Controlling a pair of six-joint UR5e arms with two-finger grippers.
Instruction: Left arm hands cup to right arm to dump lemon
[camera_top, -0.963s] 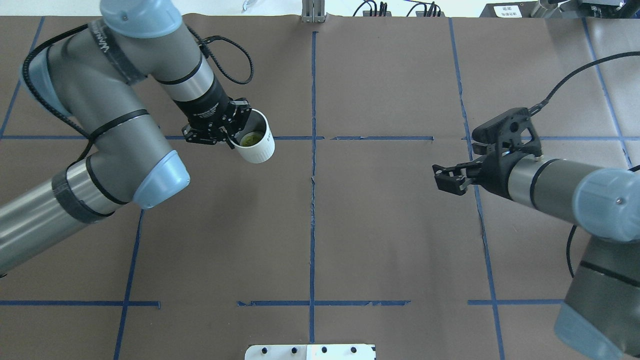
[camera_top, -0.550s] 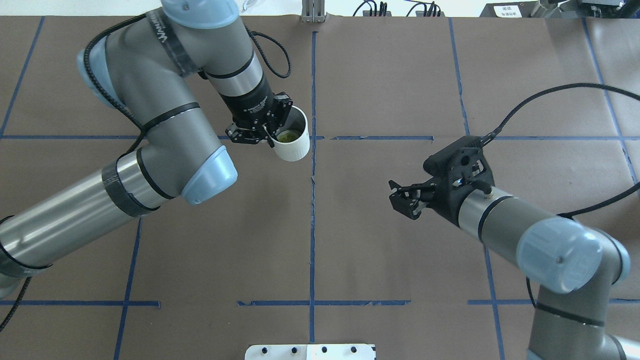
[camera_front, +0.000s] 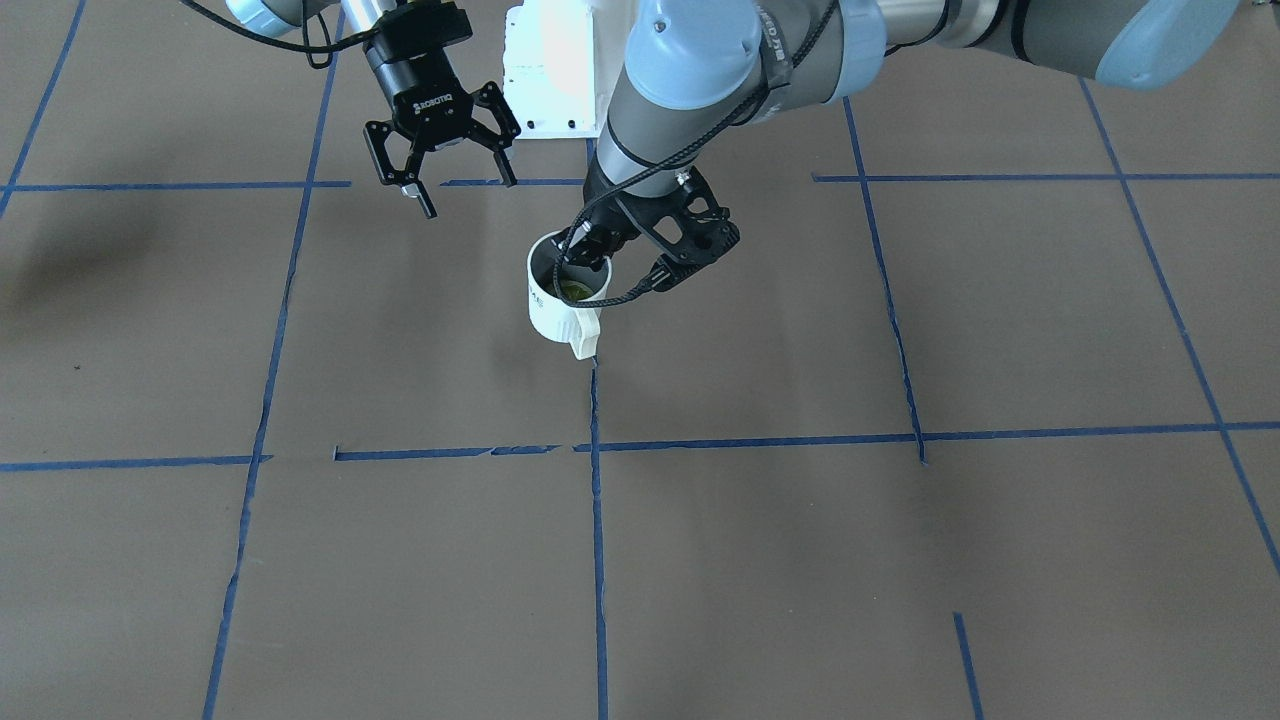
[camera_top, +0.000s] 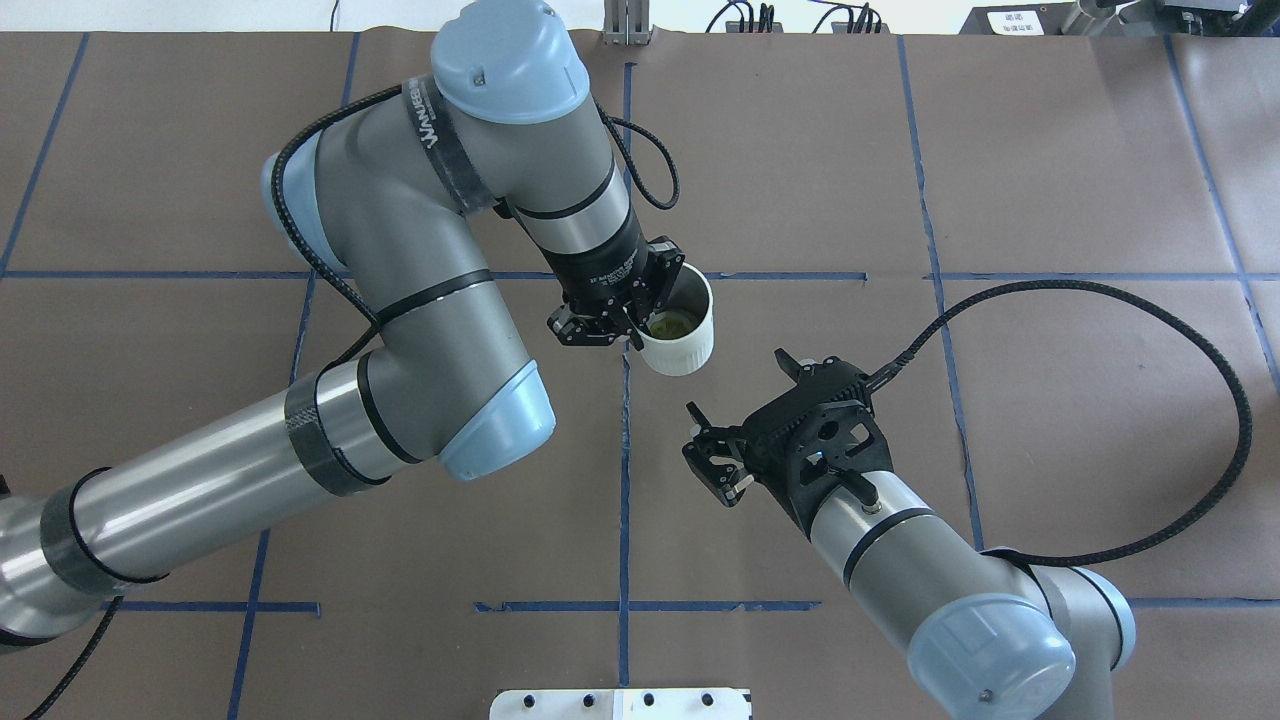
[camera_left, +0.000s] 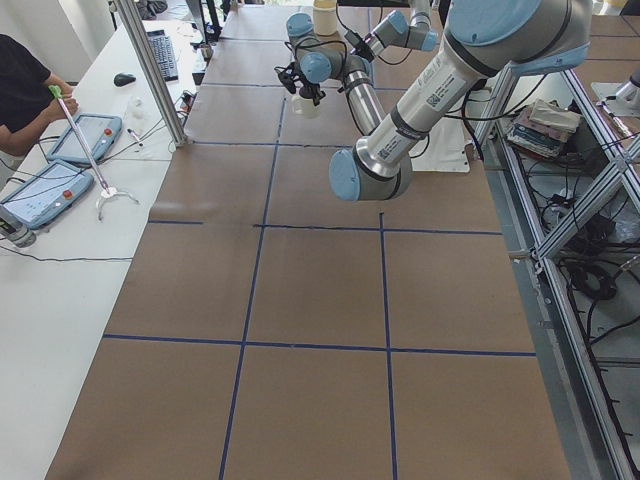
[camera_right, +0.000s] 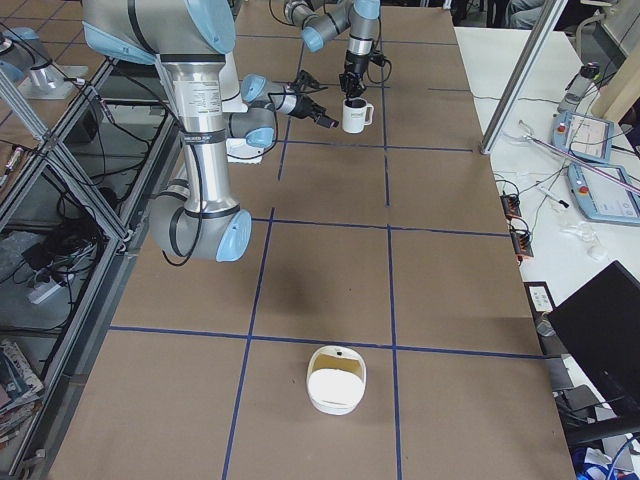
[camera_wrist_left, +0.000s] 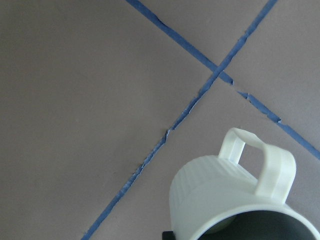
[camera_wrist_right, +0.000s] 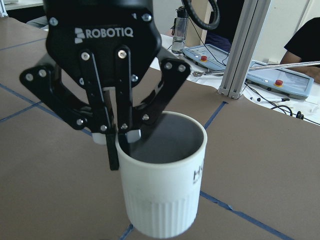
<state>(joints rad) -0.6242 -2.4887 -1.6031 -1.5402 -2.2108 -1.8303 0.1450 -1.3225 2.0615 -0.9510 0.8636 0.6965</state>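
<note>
While our left gripper (camera_top: 632, 335) is pinching the cup (camera_top: 685, 345) by its rim over the middle of the table (camera_top: 800, 150), lemon (camera_top: 668, 322) inside, our right gripper (camera_front: 462, 192) is hovering spread open nearby. We are fearing a nudge at handover tilting the cup and spilling early.

From my seat I see the worktop (camera_top: 800, 150) covered in brown paper, with blue tape lines (camera_top: 625, 500) marking it into a grid. A white rounded container (camera_right: 336, 379) sits near its right-hand end, just beside a tape line. On the white side bench lie a teach pendant (camera_left: 85, 138), a second pendant (camera_left: 40, 192), a keyboard (camera_left: 165, 55) and a mouse (camera_left: 124, 79). An operator in black (camera_left: 20, 85) is near an aluminium post (camera_left: 150, 70).
</note>
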